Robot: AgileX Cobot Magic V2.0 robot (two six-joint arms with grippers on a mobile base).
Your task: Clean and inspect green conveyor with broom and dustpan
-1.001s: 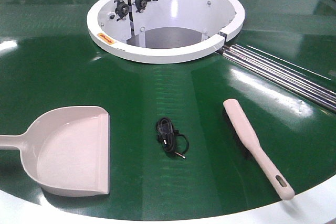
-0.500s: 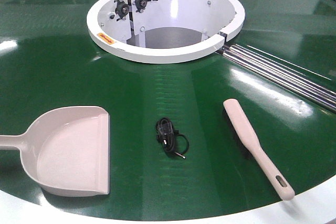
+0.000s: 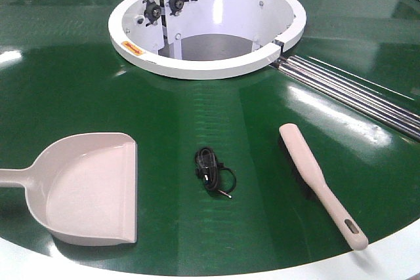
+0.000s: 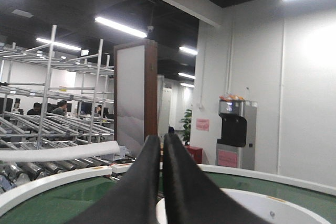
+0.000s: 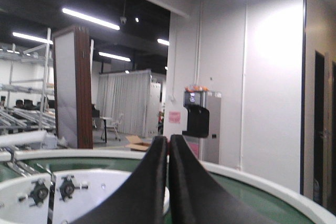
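The green conveyor (image 3: 79,90) fills the front view, with its white central ring (image 3: 203,63) and metal rollers (image 3: 354,93). The dustpan (image 3: 92,188) lies at the front left, its lip facing right. The broom (image 3: 318,181) lies at the front right, handle toward the near rim. A small black cable (image 3: 213,170) lies between them. Neither arm shows in the front view. My left gripper (image 4: 161,142) is shut and empty, raised above the belt. My right gripper (image 5: 168,142) is shut and empty, also raised, facing the central ring (image 5: 31,182).
The white outer rim (image 3: 394,254) runs along the near edge. Beyond the conveyor stand metal shelving racks (image 4: 52,103), a brown-edged partition (image 4: 134,93) and a drinks machine (image 4: 236,129) by the white wall.
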